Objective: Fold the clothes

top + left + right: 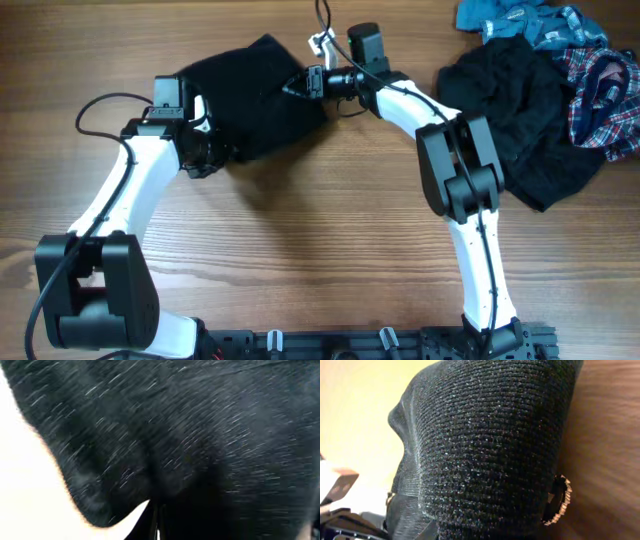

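Right, my left jaws are clamped shut on the left edge of the black knitted garment (255, 95), which spans the upper middle of the wooden desk (330, 250). My right jaws pinch its right edge. Far right lies a loose heap: crumpled black cloth (520, 120), teal-blue garment (512, 18), red-blue plaid shirt (590, 115).

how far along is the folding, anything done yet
Early. Nothing looks done, as no neatly folded piece is in view. In hand is the black knitted garment, stretched smooth, with the left claw closed on its lower left edge and the right claw on its right edge. Still left are the crumpled black garment, the teal-blue garment and the red-blue plaid garment, heaped at the right.
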